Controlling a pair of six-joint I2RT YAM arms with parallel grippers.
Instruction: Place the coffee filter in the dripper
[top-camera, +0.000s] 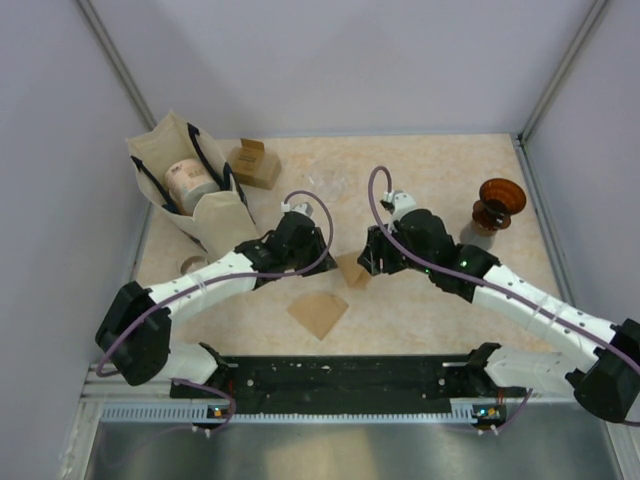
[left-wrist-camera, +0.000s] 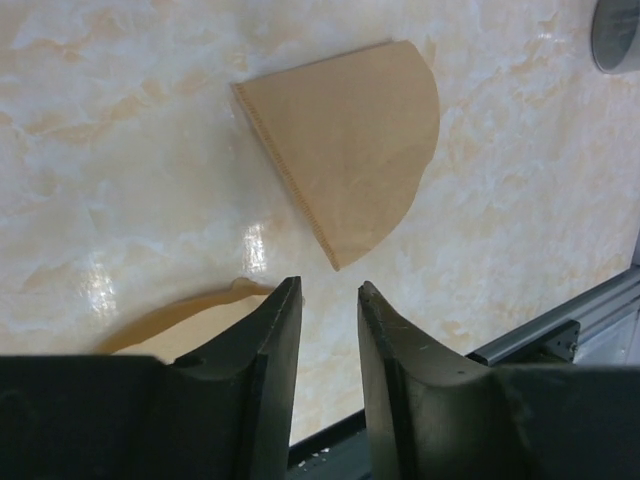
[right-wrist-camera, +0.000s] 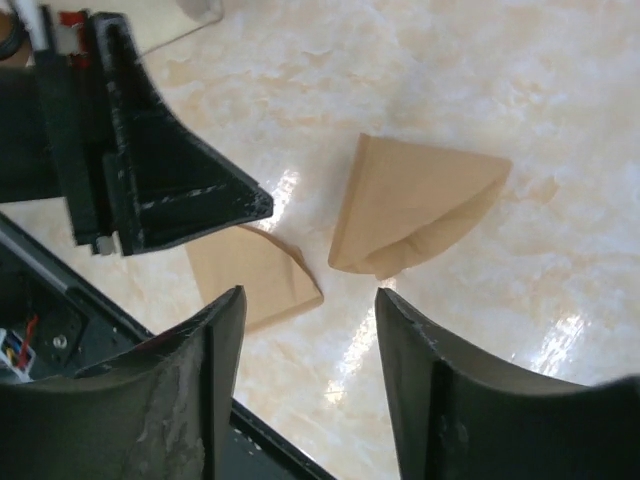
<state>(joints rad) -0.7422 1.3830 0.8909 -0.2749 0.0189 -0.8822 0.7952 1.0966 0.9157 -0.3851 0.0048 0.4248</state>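
A flat brown paper coffee filter (top-camera: 318, 312) lies on the marble table near the front; it also shows in the left wrist view (left-wrist-camera: 345, 150) and the right wrist view (right-wrist-camera: 255, 275). A second filter (top-camera: 352, 270), partly puffed open, lies between the two grippers (right-wrist-camera: 415, 215); it shows whole in the middle of the left wrist view. The brown dripper (top-camera: 498, 205) stands upright at the far right. My left gripper (top-camera: 318, 248) (left-wrist-camera: 330, 290) is open with a narrow gap and empty, above the table. My right gripper (top-camera: 372, 258) (right-wrist-camera: 310, 295) is open and empty, well above the puffed filter.
A cream tote bag (top-camera: 185, 185) with black handles holds a round container at the back left. A cardboard box (top-camera: 254, 163) lies beside it. A black rail (top-camera: 340, 375) runs along the near edge. The left gripper's body (right-wrist-camera: 150, 190) sits close to my right fingers.
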